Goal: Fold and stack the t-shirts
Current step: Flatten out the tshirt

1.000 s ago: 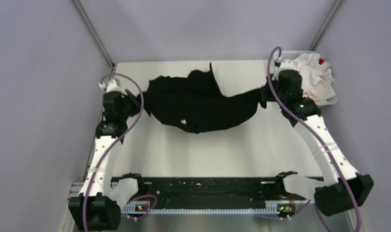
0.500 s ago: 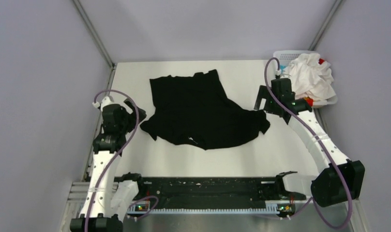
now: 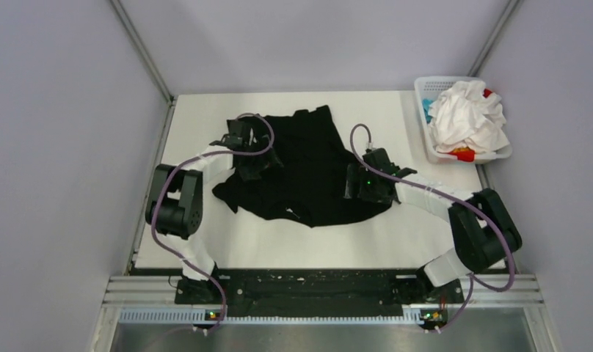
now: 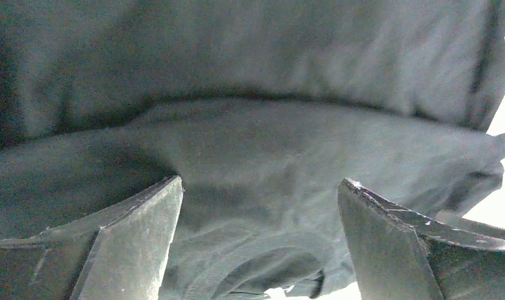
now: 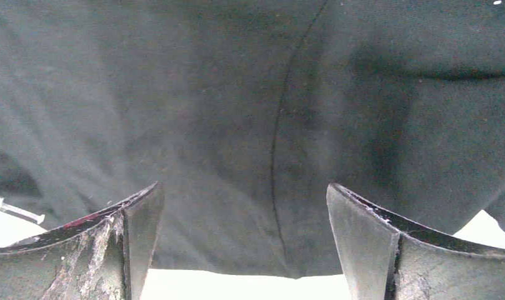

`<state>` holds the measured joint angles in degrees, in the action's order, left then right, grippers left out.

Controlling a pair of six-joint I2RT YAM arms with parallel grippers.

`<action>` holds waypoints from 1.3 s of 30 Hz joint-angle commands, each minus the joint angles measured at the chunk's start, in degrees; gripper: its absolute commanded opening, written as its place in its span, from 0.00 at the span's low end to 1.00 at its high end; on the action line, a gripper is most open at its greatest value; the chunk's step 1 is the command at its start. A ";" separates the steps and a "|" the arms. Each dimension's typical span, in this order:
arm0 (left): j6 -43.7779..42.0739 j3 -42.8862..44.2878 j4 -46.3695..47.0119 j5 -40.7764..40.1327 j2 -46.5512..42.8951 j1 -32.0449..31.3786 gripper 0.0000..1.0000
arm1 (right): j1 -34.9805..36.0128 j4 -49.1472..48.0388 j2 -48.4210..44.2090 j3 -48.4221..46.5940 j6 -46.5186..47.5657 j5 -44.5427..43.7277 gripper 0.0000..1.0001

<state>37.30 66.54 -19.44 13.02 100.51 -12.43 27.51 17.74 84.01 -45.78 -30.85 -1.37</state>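
A large black t-shirt (image 3: 308, 172) lies spread and rumpled on the white table. My left gripper (image 3: 255, 165) hovers over its left part, open; in the left wrist view the gripper (image 4: 260, 181) has only black cloth (image 4: 269, 125) beneath the wide-apart fingers. My right gripper (image 3: 356, 187) is over the shirt's right side near the sleeve, also open; in the right wrist view the gripper (image 5: 244, 185) frames black cloth (image 5: 237, 94) and its edge. White t-shirts (image 3: 466, 117) with red and blue bits are heaped in the basket.
The white lattice basket (image 3: 426, 84) stands at the table's far right corner. Bare white table (image 3: 315, 246) shows in front of the shirt. Metal frame posts rise at both back corners, and a black rail runs along the near edge.
Both grippers held the black shirt stretched in the air, then opened. The shirt dropped flat on the table. Both arms have swung inward over it.
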 commanded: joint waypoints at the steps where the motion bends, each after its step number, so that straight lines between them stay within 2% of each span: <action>1: 0.33 -5.61 2.39 7.10 3.54 -1.97 0.99 | -0.04 -4.91 6.23 -5.23 -1.57 -4.80 0.99; 6: 4.57 -17.59 10.33 12.08 0.28 -6.82 0.99 | -0.73 -4.23 18.17 -15.45 1.85 -6.59 0.99; 11: 12.99 -24.38 18.84 15.65 -4.06 -21.12 0.99 | -2.37 -3.51 32.39 -32.70 6.41 -5.24 0.99; 15: 17.46 -19.51 25.96 18.55 -2.08 -31.75 0.99 | -5.48 -3.45 43.83 -48.51 9.47 0.96 0.99; 18: 13.04 -8.42 16.63 13.71 0.65 -36.62 0.99 | -6.92 -2.00 47.34 -59.20 13.12 4.09 0.99; 20: 10.86 -2.18 12.24 11.77 1.70 -39.03 0.99 | -7.21 -0.92 46.57 -63.19 15.56 3.41 0.99; 23: 9.65 0.33 9.39 7.47 -0.43 -40.55 0.99 | -7.45 3.83 41.73 -65.26 17.97 -1.78 0.99; 24: 9.77 -0.59 8.41 4.79 -1.84 -40.38 0.99 | -7.52 5.44 38.99 -64.09 18.23 -4.09 0.99; 26: 10.86 -4.07 3.46 -5.07 -6.24 -39.44 0.99 | -7.47 6.94 32.11 -56.11 17.09 -8.88 0.99; 27: 11.52 -5.94 1.96 -7.49 -8.14 -38.39 0.99 | -7.51 6.87 28.10 -51.53 16.34 -10.40 0.99; 32: 13.82 -17.52 2.69 -10.78 -16.89 -29.84 0.99 | -7.47 2.63 7.96 -24.96 11.28 -9.55 0.99; 36: 13.12 -22.73 2.65 -11.17 -20.35 -24.61 0.99 | -6.06 0.74 -3.26 -8.76 5.74 0.20 0.99; 39: 11.94 -25.62 5.36 -11.76 -20.37 -20.95 0.99 | -1.43 -3.94 -8.66 0.29 2.53 6.72 0.99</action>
<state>50.22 43.35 -16.43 3.31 81.76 -36.64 20.80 18.72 79.70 -54.89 -22.52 -4.45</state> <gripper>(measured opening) 0.987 0.988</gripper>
